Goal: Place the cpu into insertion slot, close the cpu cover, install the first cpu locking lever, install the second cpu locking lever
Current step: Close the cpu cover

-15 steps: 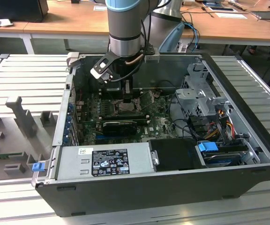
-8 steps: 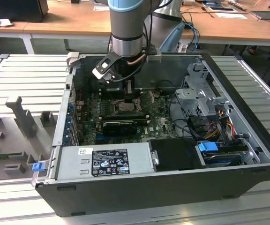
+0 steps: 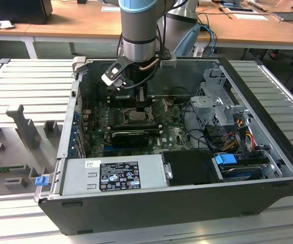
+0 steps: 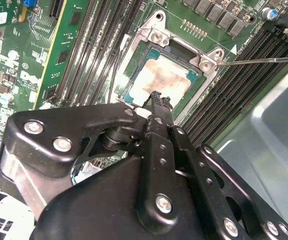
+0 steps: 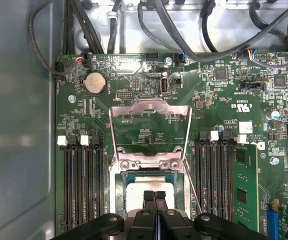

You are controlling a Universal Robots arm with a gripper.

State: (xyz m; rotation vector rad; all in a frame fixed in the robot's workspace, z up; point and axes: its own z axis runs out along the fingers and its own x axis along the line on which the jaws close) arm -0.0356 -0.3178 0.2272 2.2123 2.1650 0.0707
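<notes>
Shows an open computer case [image 3: 187, 203] lying on a slatted table [image 3: 24, 81], with the arm reaching down into it. In the first wrist view, note the cpu [image 5: 139, 190] seated flat in the insertion slot [image 5: 115, 195], and the cpu cover [image 5: 149, 105] swung open, lying back over the green motherboard [image 5: 224, 110]. In the second wrist view, note the jaws pressed together, pinching nothing, tips over the edge of the brown-stained silver top; cannot tell whether touching. Beside the slot, note a thin locking lever [image 4: 264, 60], standing free and angled outward.
</notes>
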